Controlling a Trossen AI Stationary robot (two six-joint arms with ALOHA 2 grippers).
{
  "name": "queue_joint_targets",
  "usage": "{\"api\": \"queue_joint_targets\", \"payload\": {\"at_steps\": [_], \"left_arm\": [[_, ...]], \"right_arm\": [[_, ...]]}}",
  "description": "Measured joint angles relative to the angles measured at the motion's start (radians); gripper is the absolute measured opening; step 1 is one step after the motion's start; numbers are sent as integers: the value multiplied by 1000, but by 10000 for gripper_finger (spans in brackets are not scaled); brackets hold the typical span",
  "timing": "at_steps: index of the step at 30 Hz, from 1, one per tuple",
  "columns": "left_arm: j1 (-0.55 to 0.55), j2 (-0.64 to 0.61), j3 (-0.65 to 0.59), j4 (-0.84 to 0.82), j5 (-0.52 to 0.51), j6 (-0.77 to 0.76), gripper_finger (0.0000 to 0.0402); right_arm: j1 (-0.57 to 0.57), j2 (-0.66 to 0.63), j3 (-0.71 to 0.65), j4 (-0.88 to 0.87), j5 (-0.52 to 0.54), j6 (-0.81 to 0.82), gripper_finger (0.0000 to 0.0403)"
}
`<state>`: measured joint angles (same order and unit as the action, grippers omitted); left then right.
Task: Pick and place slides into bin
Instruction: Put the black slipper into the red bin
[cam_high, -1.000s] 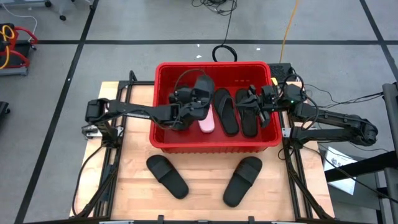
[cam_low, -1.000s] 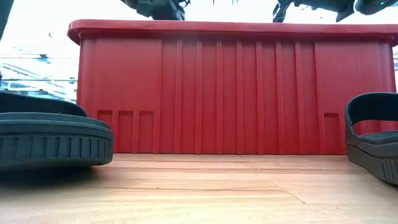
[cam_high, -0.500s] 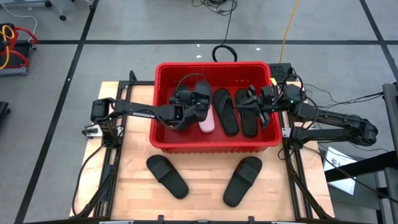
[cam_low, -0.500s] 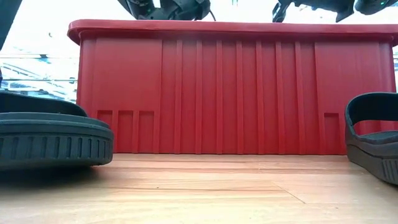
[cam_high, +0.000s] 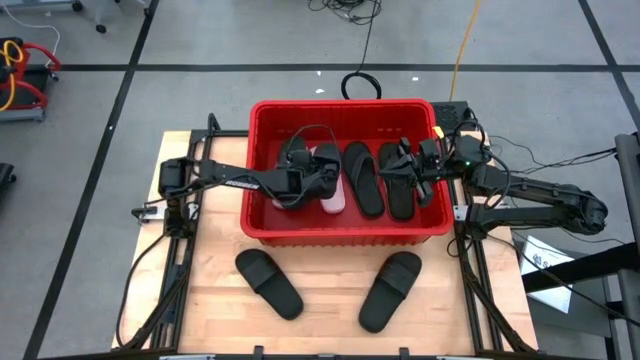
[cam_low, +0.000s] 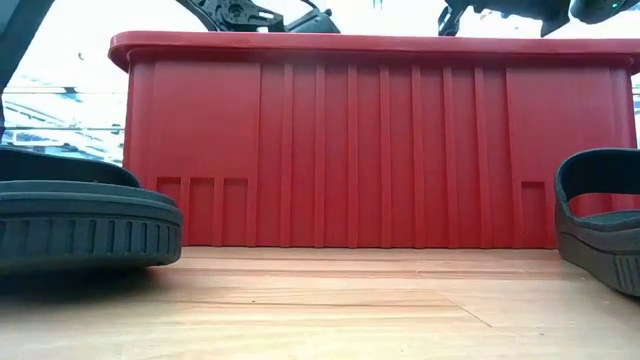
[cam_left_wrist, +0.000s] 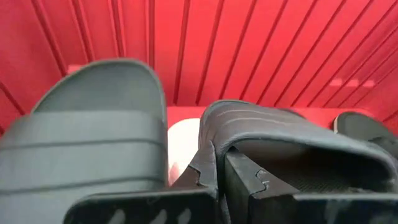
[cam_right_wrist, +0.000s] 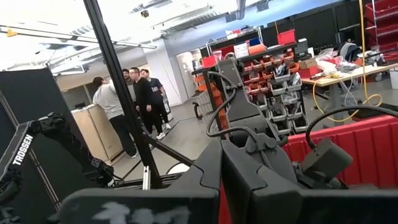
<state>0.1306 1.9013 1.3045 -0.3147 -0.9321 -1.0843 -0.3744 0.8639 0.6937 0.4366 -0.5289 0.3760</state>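
Since the earlier frame the left arm has come almost straight down, and its pincer (cam_high: 318, 175) now sits lower over the left half, with the pink slide (cam_high: 331, 190) more exposed beside it. That left pincer has its fingers (cam_left_wrist: 264, 186) drawn together, pinching the strap edge of a black slide (cam_left_wrist: 292, 134) inside the bin; another black slide (cam_left_wrist: 93, 134) lies just beside it, with a bit of pink showing between them against the red ribbed wall. The right pincer (cam_high: 408, 162) has not shifted: it hovers over the right half of the bin above two black slides (cam_high: 363, 178) lying side by side, its fingers narrowly together and holding nothing. Two more black slides rest on the wooden tabletop (cam_high: 330, 290) in front of the bin, one on the left (cam_high: 268, 284) and one on the right (cam_high: 390, 290), well apart. Several people (cam_right_wrist: 134, 106) stand in the room beyond.
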Motion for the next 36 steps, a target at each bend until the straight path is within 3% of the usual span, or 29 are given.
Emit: {"api": "queue_joint_targets", "payload": {"at_steps": [22, 29, 36], "left_arm": [[15, 11, 1, -33, 44, 5, 1], [19, 10, 1, -33, 105, 6, 2], [20, 9, 1, -32, 147, -25, 31]], "right_arm": [[0, 0, 0, -2, 1, -23, 0], [0, 0, 0, -1, 3, -23, 0], [0, 0, 0, -1, 4, -22, 0]]}}
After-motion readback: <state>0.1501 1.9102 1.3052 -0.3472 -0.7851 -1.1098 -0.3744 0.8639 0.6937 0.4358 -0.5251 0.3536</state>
